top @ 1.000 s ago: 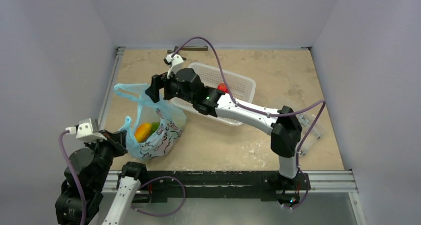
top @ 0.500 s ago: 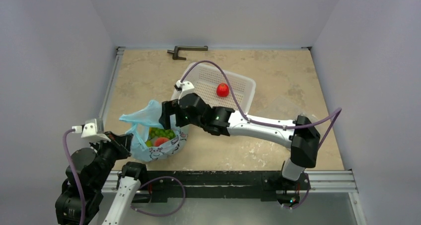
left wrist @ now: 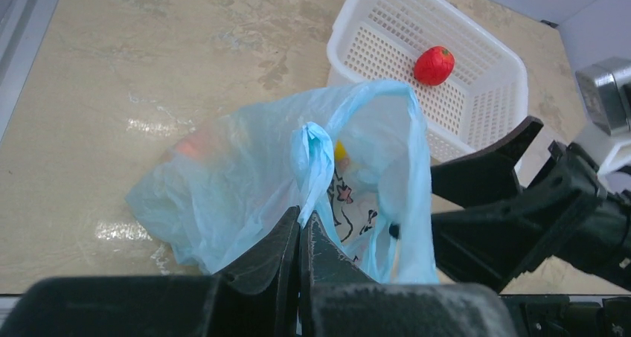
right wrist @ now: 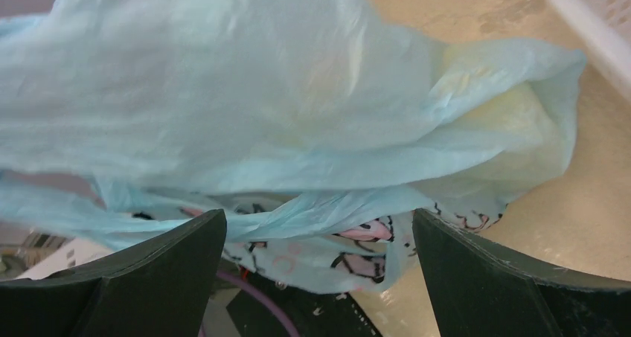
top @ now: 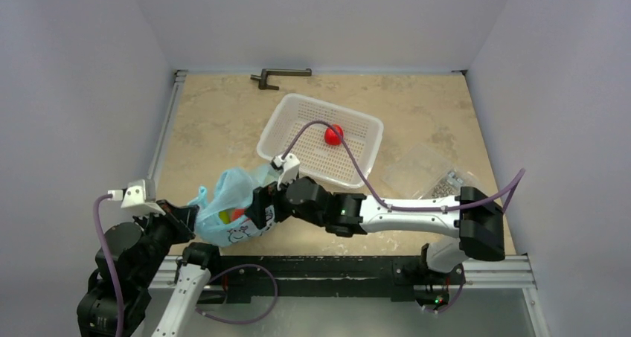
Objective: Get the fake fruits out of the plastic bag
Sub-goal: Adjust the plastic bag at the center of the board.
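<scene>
**A:** Since the left gripper (left wrist: 300, 229) has its fingers pressed together on the twisted handle of the thin, crinkly, light blue translucent plastic bag (left wrist: 245, 166), where should the other arm take hold?

**B:** At the free loop handle or the rim of the mouth, toward 1 o'clock from that pinch. I'd judge the film soft and nearly weightless. It will crumple and slip rather than resist, so a doubled fold should hold better than a single layer.

**A:** And the right gripper (right wrist: 316, 229)?

**B:** Its fingers are spread wide and pinching nothing, with film draped ahead of them (its wrist view is almost all blue plastic). It sits at the bag's 3 o'clock side.

**A:** Where does the bag lie?

**B:** Slumped on the beige stone-patterned desk (top: 216, 114) at about 7 o'clock in the overhead view, near the front edge. The white perforated plastic basket (top: 298, 129) is close by at its 1 o'clock, and I can't tell whether they touch.

**A:** And the small glossy fake fruits (left wrist: 340, 152)?

**B:** Inside the bag, except a red one in the white basket. A yellow one shows near the mouth, and something reddish blurs through the film. They are probably hollow, light and slick, so they are likely to roll. Grip each across its narrow middle, gently, while the mouth is held open.
</scene>
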Motion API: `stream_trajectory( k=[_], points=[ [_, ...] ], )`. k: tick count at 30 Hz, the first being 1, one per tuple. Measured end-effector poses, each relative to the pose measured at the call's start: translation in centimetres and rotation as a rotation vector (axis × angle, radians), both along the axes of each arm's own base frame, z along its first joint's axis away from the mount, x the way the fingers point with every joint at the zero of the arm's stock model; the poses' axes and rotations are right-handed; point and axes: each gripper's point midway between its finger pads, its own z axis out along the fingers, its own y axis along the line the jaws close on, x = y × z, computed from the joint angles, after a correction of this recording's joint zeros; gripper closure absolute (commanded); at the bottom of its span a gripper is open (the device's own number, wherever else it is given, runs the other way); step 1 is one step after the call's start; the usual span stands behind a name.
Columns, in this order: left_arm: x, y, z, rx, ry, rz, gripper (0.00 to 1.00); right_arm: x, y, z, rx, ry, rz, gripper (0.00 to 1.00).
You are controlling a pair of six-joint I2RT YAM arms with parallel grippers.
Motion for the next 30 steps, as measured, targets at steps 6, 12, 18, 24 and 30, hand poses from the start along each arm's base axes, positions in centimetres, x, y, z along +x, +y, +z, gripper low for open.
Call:
stream_trajectory(
  k=[6,12,18,24,30],
  points=[
    [-0.3,-0.2,0.1,0.007,0.018,-0.020,1.00,-2.3,-0.4,-1.4,0.002,-0.041,0.037,0.01],
    [-0.5,-0.2,0.0,0.008,0.026,-0.023,1.00,-1.1,-0.6,-0.9,-0.012,-0.149,0.049,0.01],
    [-0.7,-0.3,-0.2,0.012,0.036,-0.029,1.00,-2.7,-0.7,0.1,-0.034,-0.333,0.239,0.01],
    [-0.7,-0.3,-0.3,0.014,0.039,-0.029,1.00,-4.8,-0.2,0.7,-0.067,-0.519,0.464,0.01],
    [-0.7,-0.3,0.0,0.010,0.031,-0.034,1.00,-1.7,2.7,0.8,-0.143,-0.631,0.348,0.04]
  ],
)
